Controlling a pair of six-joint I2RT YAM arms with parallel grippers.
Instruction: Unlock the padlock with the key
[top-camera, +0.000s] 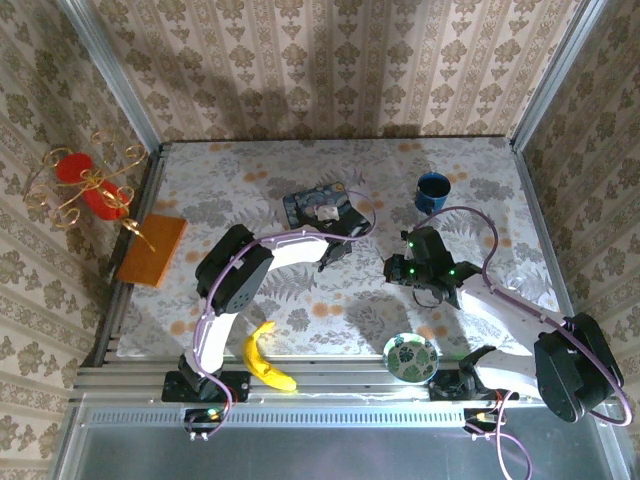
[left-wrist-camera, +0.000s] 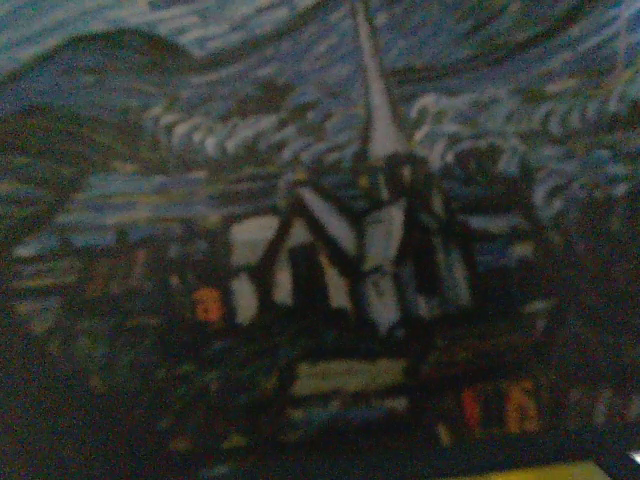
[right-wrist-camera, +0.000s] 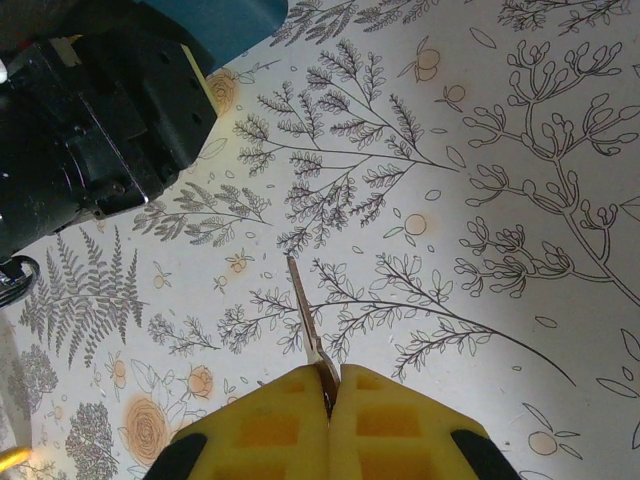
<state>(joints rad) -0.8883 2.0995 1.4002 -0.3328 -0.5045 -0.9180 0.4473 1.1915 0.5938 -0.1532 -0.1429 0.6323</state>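
The padlock (top-camera: 325, 212), apparently the small pale piece lying on the blue painted tin (top-camera: 298, 206) at mid-table (too small here to show its keyhole), awaits the key (right-wrist-camera: 305, 310). The right gripper (right-wrist-camera: 328, 385) has its yellow pads pinched tight on the key, blade pointing out over the floral tablecloth (right-wrist-camera: 500, 150), apart from the tin. The left gripper (top-camera: 336, 250) is at the tin's near edge; its opening cannot be told. The step in hand looks like bringing the key across. Next, the blade must line up with the keyhole.

Top view evenly lit, soft shadows on back wall (top-camera: 330, 100). Left wrist dim, blurry tin (left-wrist-camera: 330, 250) close-up. Right wrist bright, key (right-wrist-camera: 305, 310) and counter (right-wrist-camera: 480, 230) sharp.
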